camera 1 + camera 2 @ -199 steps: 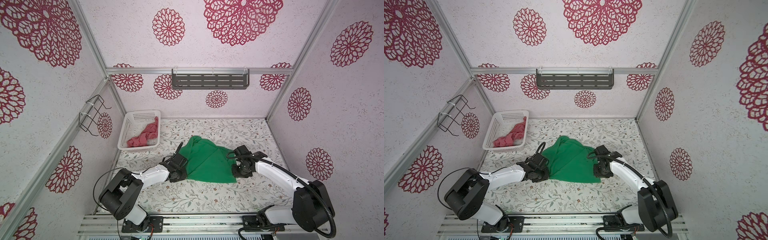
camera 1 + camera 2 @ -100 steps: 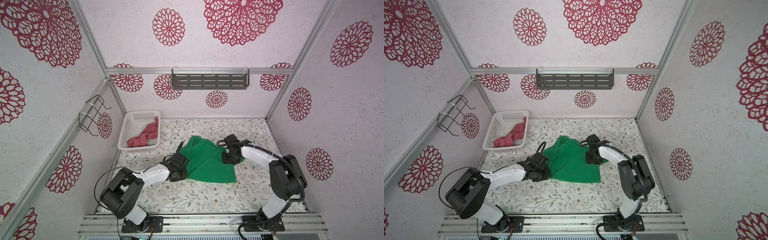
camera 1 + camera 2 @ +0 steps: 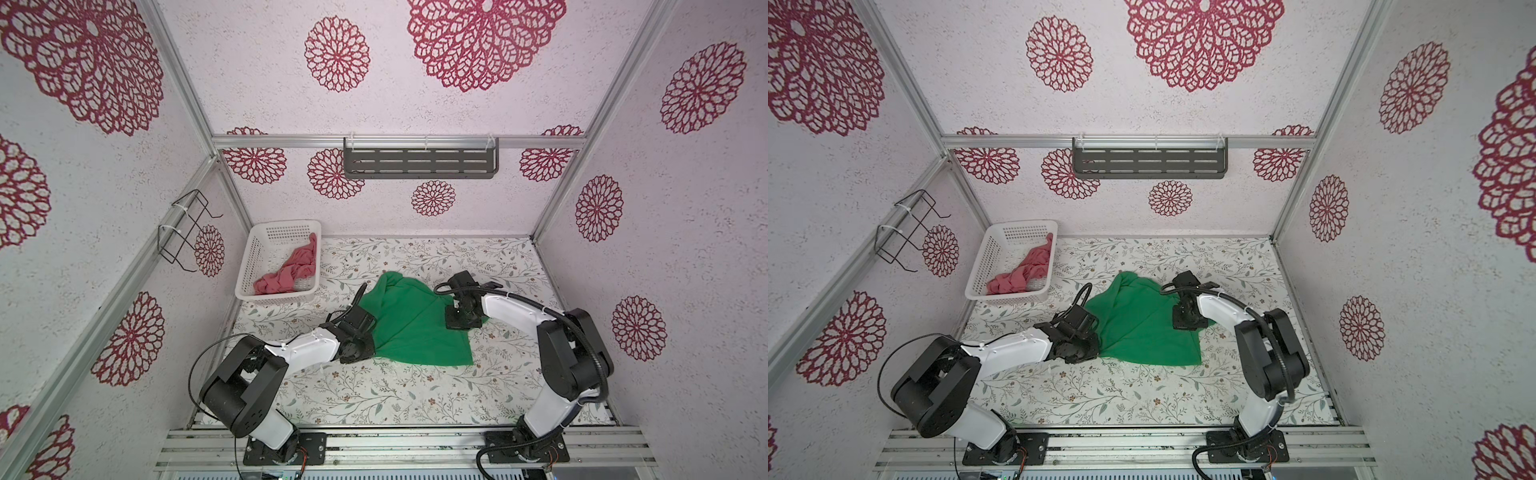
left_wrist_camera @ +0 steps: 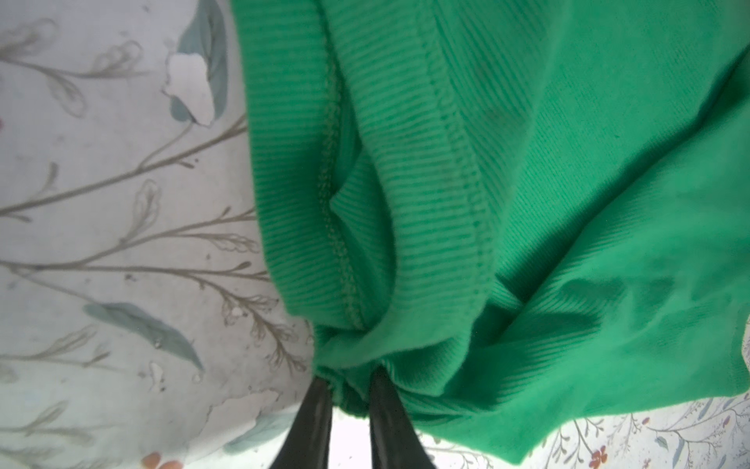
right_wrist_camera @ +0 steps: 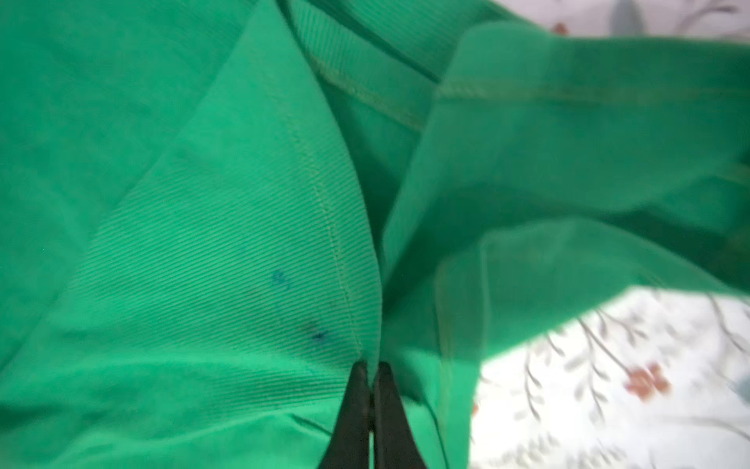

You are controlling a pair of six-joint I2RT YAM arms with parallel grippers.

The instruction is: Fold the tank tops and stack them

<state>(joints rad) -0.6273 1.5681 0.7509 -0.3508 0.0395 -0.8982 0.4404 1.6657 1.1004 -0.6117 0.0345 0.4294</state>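
Both are on the green tank top (image 3: 409,328). The left gripper (image 4: 349,379) clamps bunched hem at its 9 o'clock edge, and the right gripper (image 5: 371,367) pinches a seam at 3 o'clock. The cloth runs 11 to 5 between them. The pink tank top (image 3: 291,270) lies crumpled in the white basket (image 3: 249,266) at 10 o'clock, nearer the left arm.

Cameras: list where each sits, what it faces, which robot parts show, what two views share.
Top views: high at the front, looking down; left arm, right arm, green tank top, basket.
Left wrist: on left arm, along left gripper, shut on green hem.
Right wrist: on right arm, along right gripper, pinching a green fold.
Shared: both wrist views show that top.
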